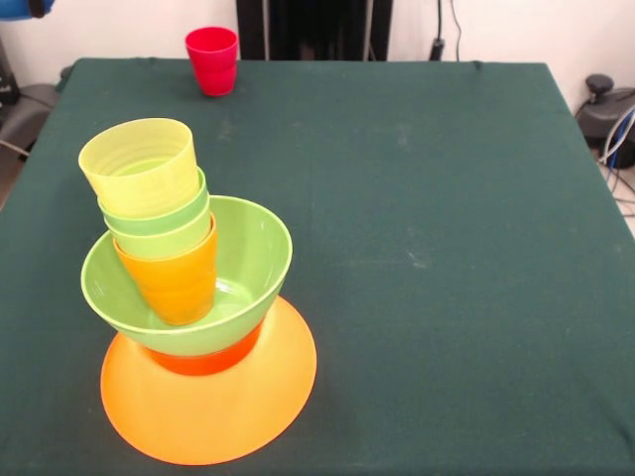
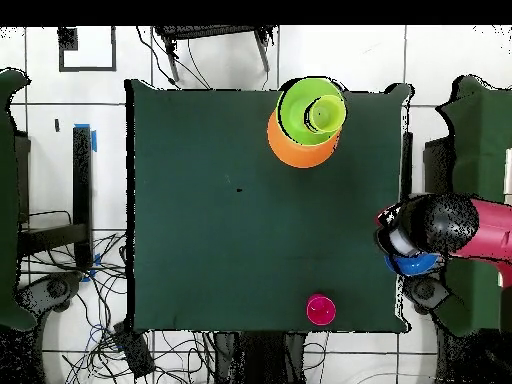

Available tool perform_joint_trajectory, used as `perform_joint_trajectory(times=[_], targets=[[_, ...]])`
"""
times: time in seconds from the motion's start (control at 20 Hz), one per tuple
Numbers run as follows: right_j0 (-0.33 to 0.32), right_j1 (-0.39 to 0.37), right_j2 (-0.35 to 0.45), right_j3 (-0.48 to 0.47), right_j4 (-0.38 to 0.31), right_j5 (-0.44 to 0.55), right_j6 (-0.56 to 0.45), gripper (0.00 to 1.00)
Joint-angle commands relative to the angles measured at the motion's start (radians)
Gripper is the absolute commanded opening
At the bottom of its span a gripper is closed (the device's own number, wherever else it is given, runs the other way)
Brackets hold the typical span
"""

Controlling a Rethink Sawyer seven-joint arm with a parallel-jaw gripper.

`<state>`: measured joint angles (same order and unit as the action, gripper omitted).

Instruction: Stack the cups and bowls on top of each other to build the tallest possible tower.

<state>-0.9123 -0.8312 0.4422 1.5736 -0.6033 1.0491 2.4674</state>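
The tower stands at the front left of the table. Its base is the large orange bowl (image 1: 213,416), upside down. On it sit a small orange-red bowl (image 1: 206,361) and the lime green bowl (image 1: 253,263). Nested in that bowl and leaning left are an orange cup (image 1: 179,283), two green cups (image 1: 164,230) and a yellow cup (image 1: 139,164) on top. The overhead view shows the tower (image 2: 305,125) at the table's top edge. A red cup (image 1: 212,59) stands alone at the far edge and also shows in the overhead view (image 2: 320,308). The purple bowl is out of view.
The black pedestal (image 1: 313,30) stands behind the table's far edge. In the overhead view my gripper on its red arm (image 2: 485,230) is beside the table's right edge, with a blue bowl (image 2: 415,264) there. A bit of blue (image 1: 25,8) shows top left in the front view.
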Motion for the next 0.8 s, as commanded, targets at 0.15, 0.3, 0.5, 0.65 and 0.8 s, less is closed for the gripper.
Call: perform_joint_trajectory(times=[0.15,0.3,0.5,0.65,0.8], targets=[[0.104,0.063,0.058,-0.139,0.018,0.144,-0.208,0.00],[0.123,0.063,0.059,-0.177,0.027,0.188,-0.215,0.00],[0.147,0.079,0.060,-0.235,0.036,0.236,-0.221,0.00],[0.164,0.094,0.062,-0.266,0.042,0.253,-0.214,0.00],[0.179,0.110,0.064,-0.297,0.043,0.257,-0.212,0.00]])
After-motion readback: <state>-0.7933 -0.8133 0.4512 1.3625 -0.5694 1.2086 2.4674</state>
